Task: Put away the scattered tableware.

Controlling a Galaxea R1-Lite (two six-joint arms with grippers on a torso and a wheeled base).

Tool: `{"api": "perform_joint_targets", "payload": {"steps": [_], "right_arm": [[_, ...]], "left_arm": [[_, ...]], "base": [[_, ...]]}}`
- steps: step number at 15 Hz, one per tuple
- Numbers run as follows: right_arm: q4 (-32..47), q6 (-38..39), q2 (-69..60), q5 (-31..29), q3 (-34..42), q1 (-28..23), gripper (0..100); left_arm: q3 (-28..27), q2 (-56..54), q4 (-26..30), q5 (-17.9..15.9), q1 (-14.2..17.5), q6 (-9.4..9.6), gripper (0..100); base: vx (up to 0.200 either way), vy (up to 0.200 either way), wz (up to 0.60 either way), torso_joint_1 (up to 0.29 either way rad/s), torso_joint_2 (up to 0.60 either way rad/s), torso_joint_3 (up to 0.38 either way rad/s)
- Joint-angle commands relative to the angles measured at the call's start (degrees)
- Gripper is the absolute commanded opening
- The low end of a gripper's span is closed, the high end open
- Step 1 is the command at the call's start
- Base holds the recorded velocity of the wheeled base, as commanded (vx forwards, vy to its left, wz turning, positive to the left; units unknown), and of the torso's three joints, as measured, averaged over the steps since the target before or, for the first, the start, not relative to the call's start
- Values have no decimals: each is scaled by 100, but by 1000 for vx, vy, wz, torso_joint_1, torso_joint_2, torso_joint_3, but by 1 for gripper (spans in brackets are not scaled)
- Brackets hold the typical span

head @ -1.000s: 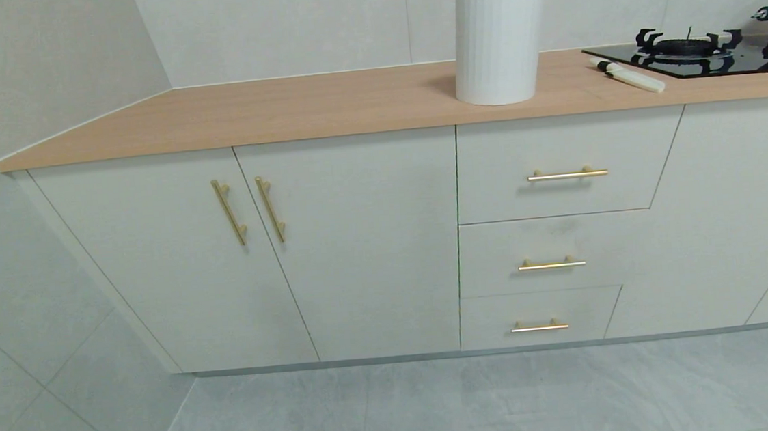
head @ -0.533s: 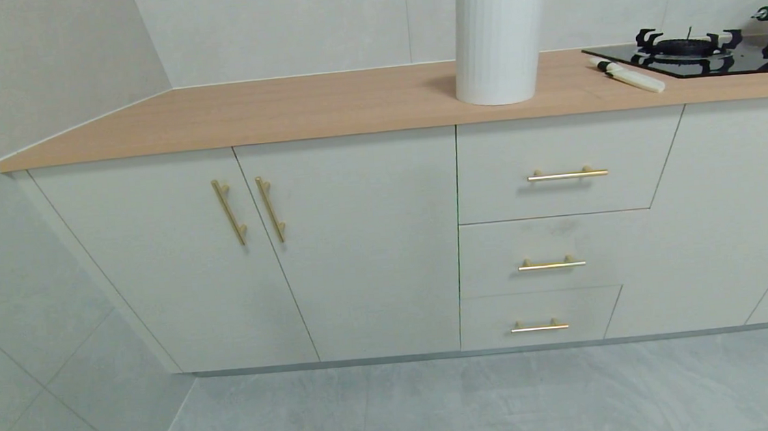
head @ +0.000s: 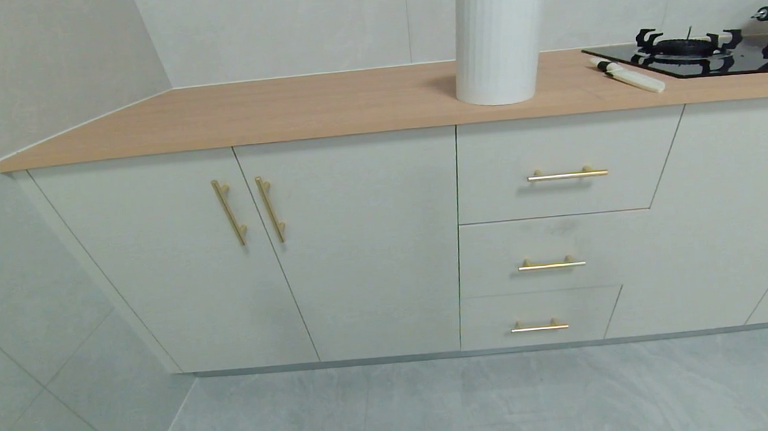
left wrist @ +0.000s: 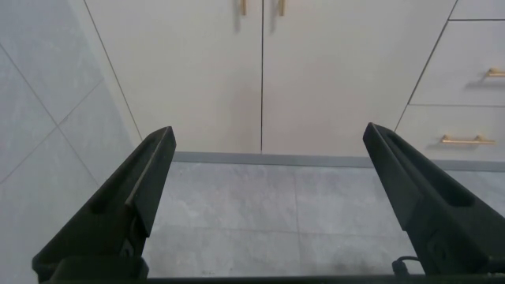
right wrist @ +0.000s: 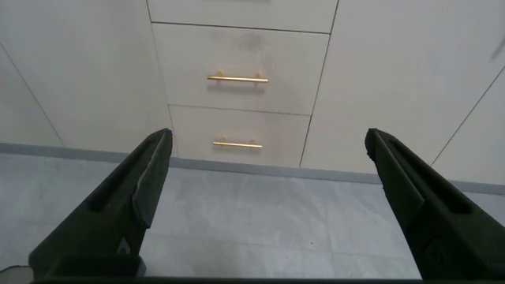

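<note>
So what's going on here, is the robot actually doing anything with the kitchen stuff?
Nothing is being handled at this moment. The left gripper and right gripper are both open and empty, held low in front of the cabinet, the left facing the cupboard doors and the right the closed drawers. Up on the countertop, a pale utensil lies by the gas hob, near a white ribbed container.

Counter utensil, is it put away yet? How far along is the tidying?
Nothing looks done: the white utensil lies on the counter beside the stove, and all three drawers are shut. Nothing is in hand: the left tool and right tool hang open, empty. The whole job is left.
</note>
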Motion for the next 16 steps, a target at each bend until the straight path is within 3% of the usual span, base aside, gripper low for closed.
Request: {"api": "perform_joint_targets", "payload": {"steps": [1, 6, 16], "right_arm": [[1, 0, 16, 1, 0, 0, 100], [10, -88, 16, 19, 0, 0, 100], [10, -88, 16, 36, 0, 0, 100]], "left_arm": [[0, 2, 0, 1, 2, 5, 100], [0, 2, 0, 1, 2, 5, 100], [0, 2, 0, 1, 2, 5, 100]], "base": [[0, 0, 0, 0, 0, 0], [0, 0, 0, 0, 0, 0], [200, 0, 0, 4, 0, 2]]}}
